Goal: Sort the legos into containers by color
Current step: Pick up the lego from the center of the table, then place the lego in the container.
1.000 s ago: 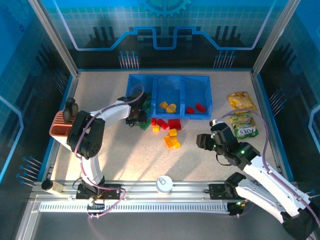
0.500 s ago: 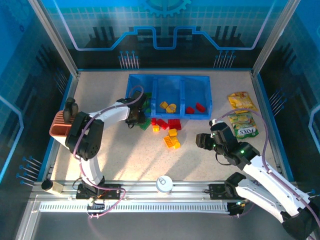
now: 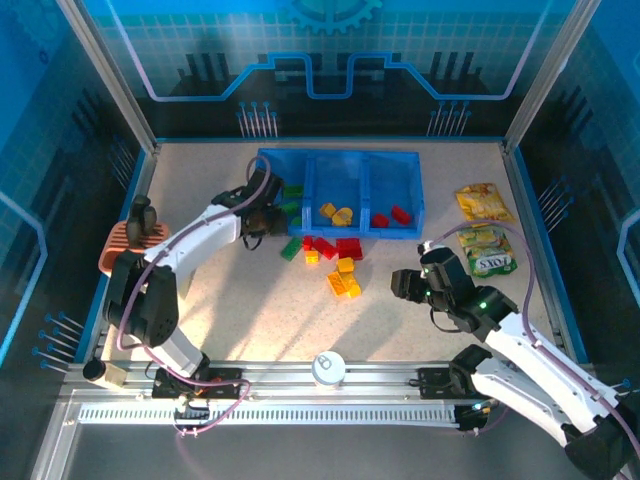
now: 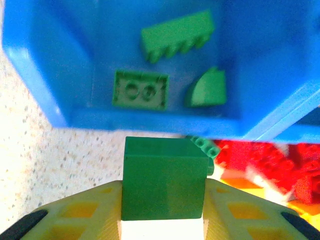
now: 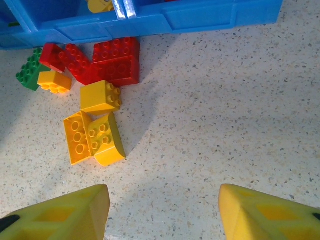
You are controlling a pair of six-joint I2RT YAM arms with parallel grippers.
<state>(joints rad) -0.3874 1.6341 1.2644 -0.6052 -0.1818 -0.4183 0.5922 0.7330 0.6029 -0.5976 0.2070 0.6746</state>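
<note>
The left gripper [image 4: 164,210] is clamped on a plain green plastic brick [image 4: 164,176], with its yellow fingers [image 4: 75,214] pressing on either side. In the left wrist view the brick sits just short of the near wall of the translucent blue three-compartment plastic tray [image 3: 338,154], at its left compartment. That compartment holds a long studded green brick [image 4: 177,36], a small green brick lying studs-down [image 4: 140,90] and a curved green piece [image 4: 207,89]. In the top view the middle compartment holds yellow-orange bricks [image 3: 336,212] and the right one holds red bricks [image 3: 390,216].

The right gripper [image 5: 162,210] hangs over the speckled tabletop [image 5: 225,110] with its jaws apart and nothing between them. Ahead of it, loose just outside the tray, lie a cluster of red studded bricks [image 5: 107,62], a green studded brick [image 5: 30,75] with a small orange brick [image 5: 54,81] touching it, a yellow cube brick [image 5: 100,96] and two yellow bricks side by side [image 5: 92,137].

To the right of the tray lie a yellow snack packet [image 3: 484,200] and, nearer the arms, a yellow-green snack packet [image 3: 487,252] printed "FOXS". A salmon ridged holder [image 3: 118,252] stands at the table's left edge
</note>
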